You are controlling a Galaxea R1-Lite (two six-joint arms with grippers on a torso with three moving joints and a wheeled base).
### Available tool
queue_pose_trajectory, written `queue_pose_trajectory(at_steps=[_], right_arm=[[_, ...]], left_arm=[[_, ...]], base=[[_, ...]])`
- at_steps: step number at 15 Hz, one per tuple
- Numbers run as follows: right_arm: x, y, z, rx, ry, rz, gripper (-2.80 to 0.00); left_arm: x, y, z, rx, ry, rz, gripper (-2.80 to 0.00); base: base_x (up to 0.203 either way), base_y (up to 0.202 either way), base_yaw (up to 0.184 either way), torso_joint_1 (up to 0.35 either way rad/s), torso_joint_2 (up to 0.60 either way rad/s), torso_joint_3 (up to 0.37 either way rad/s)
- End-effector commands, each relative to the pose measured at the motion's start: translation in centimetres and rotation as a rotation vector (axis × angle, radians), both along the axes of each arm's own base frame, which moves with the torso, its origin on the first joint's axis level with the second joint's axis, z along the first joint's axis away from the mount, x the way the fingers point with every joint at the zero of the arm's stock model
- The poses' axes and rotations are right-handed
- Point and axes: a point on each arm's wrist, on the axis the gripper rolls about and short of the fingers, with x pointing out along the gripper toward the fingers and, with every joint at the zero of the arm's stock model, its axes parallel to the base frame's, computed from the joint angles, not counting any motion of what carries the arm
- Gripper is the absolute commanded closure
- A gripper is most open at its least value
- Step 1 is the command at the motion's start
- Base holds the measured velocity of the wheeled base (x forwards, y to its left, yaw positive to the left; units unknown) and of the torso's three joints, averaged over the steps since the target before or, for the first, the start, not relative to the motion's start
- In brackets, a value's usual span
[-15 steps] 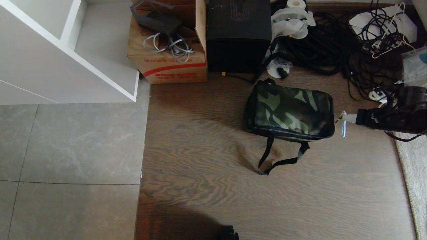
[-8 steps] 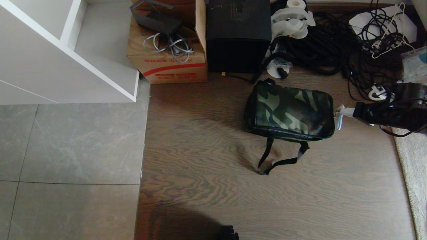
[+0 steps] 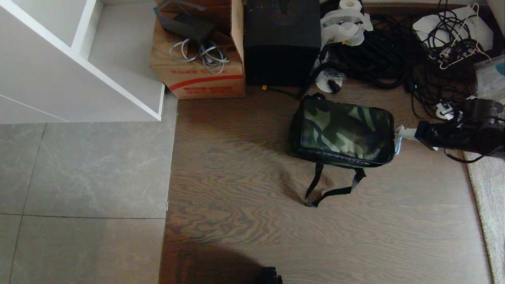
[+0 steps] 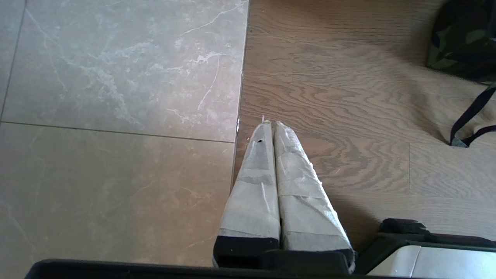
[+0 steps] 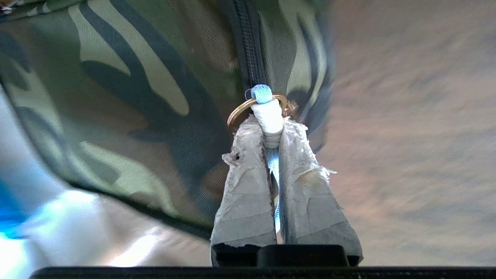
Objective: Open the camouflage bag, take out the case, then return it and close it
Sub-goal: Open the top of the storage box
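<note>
The camouflage bag (image 3: 343, 132) lies zipped up on the wood floor, its black strap (image 3: 329, 189) trailing toward me. My right gripper (image 3: 399, 138) reaches in from the right, pointing steeply down, at the bag's right end. Up close it is shut on the zip's white and blue pull tab (image 5: 267, 114), which hangs from a brass ring (image 5: 240, 110) at the end of the black zip line (image 5: 250, 50). The case is hidden. My left gripper (image 4: 270, 123) is shut and empty, parked over the seam between tile and wood.
A tall black box (image 3: 282, 41) and a brown carton (image 3: 199, 59) with cables stand behind the bag. A tangle of black cables (image 3: 398, 47) fills the back right. A white cabinet (image 3: 75, 63) stands at the left, a pale rug (image 3: 489, 205) at the right edge.
My right gripper has moved slightly up the picture along the bag's right end, holding the pull tab, and its wrist has rolled a little. The bag has stayed in place.
</note>
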Motion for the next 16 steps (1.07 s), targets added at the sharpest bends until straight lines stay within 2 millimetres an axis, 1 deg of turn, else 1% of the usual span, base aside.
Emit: queue_pose_trajectory(at_steps=[1,3,5,9,12,15,16], right_arm=[[0.0,0.0,-0.2,0.063,0.033,0.011,0.0],[-0.2,-0.1,-0.2,0.105,0.039,0.041,0.0],[-0.7,-0.7,-0.1,0.131,0.037,0.074,0.0],[-1.2,-1.4,-0.6,0.158,0.078,0.064,0.0],[-1.2,-1.9,-0.6,0.156,0.076,0.055,0.0],[-1.1,-1.9,-0.9,0.154,0.08,0.049,0.0],[-1.0,-2.0,-0.8,0.149,0.075,0.045,-2.16]], left_arm=[[0.1,0.0,-0.2,-0.001,0.008,0.001,0.0],[0.1,0.0,-0.2,-0.001,0.008,0.001,0.0],[0.1,0.0,-0.2,-0.001,0.008,0.001,0.0],[0.1,0.0,-0.2,-0.001,0.009,0.001,0.0],[0.1,0.0,-0.2,-0.001,0.008,0.002,0.0],[0.1,0.0,-0.2,-0.001,0.008,0.001,0.0],[0.1,0.0,-0.2,-0.001,0.008,0.002,0.0]], base=[[0.0,0.0,0.0,0.0,0.0,0.0],[0.0,0.0,0.0,0.0,0.0,0.0],[0.0,0.0,0.0,0.0,0.0,0.0],[0.0,0.0,0.0,0.0,0.0,0.0],[0.0,0.0,0.0,0.0,0.0,0.0],[0.0,0.0,0.0,0.0,0.0,0.0],[0.0,0.0,0.0,0.0,0.0,0.0]])
